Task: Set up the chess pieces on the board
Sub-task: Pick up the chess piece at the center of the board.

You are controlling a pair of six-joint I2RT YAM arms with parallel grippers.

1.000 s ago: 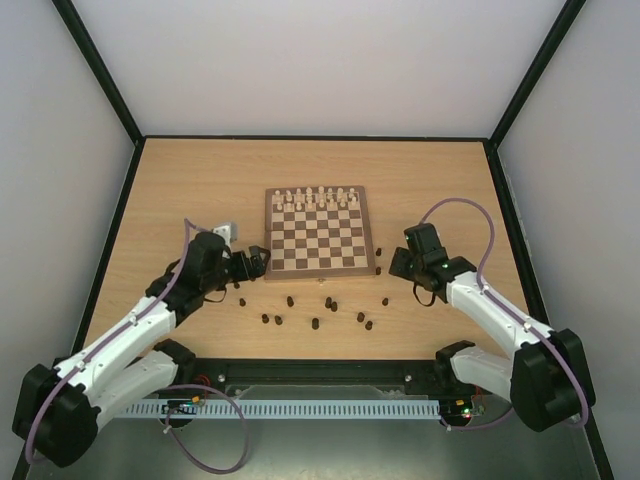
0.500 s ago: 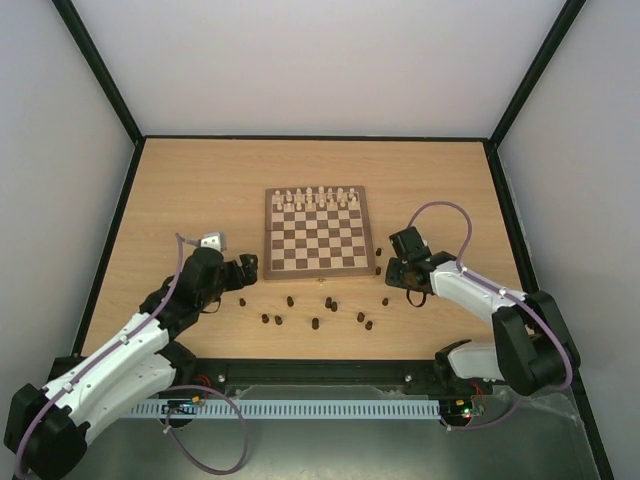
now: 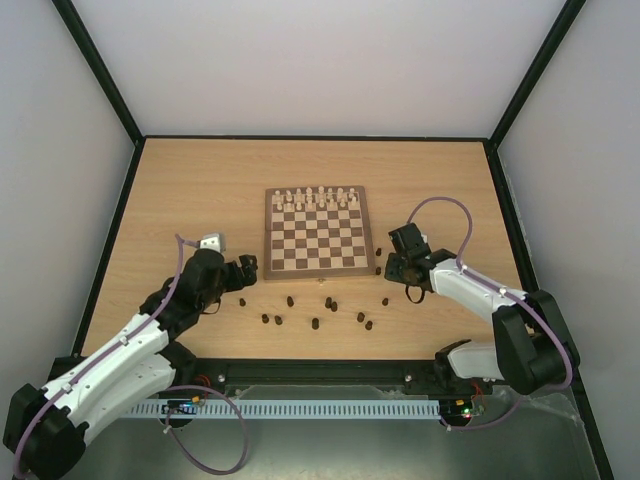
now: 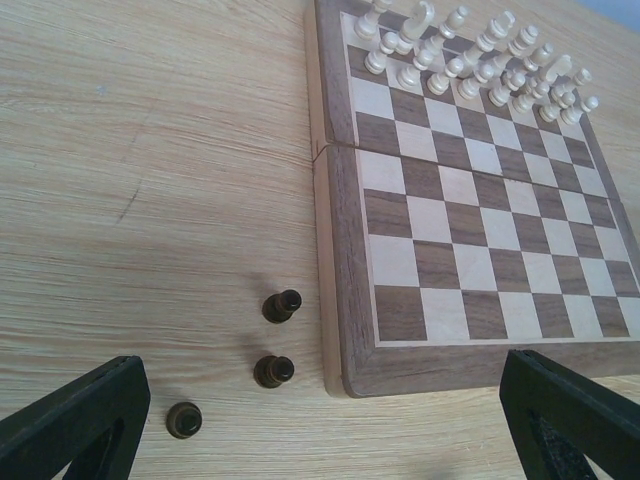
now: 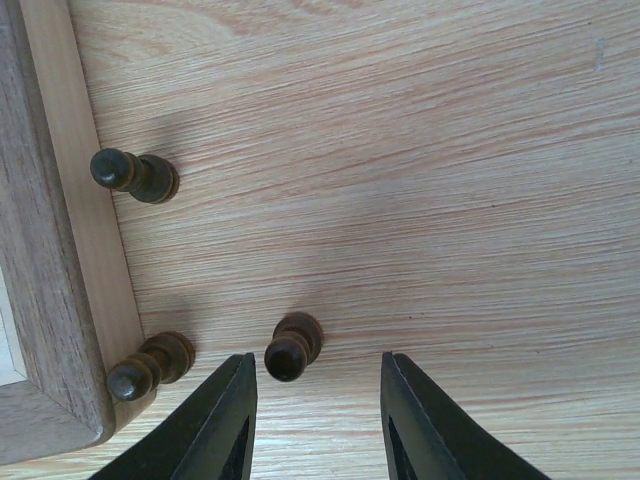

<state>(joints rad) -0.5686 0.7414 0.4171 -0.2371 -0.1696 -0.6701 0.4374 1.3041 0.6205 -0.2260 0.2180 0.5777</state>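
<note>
From the overhead view I see the checkered wooden chessboard (image 3: 320, 274) mid-way across the light wooden table (image 3: 200, 190). The cream-white chessmen (image 3: 318, 197) fill its two far rows, and the small dark brown wooden chess pieces (image 3: 315, 323) are all off it, strewn over the table on its near side and near corners. The left wrist camera adds detail: the left claw (image 4: 325, 385) is spread wide and empty, with three dark pieces (image 4: 281, 305) standing just off the board's left edge by the near corner. The right wrist camera shows what overhead is only specks. Two dark pieces sit against the board's right border, and a third (image 5: 292, 348) stands just beyond the tips of the right claw (image 5: 315, 400), whose fingers are parted and touch nothing. Against a second ago, the left claw (image 3: 246, 267) has drawn slightly back from the board corner. The right claw (image 3: 392, 270) has come in closer to the pieces beside the right edge.
</note>
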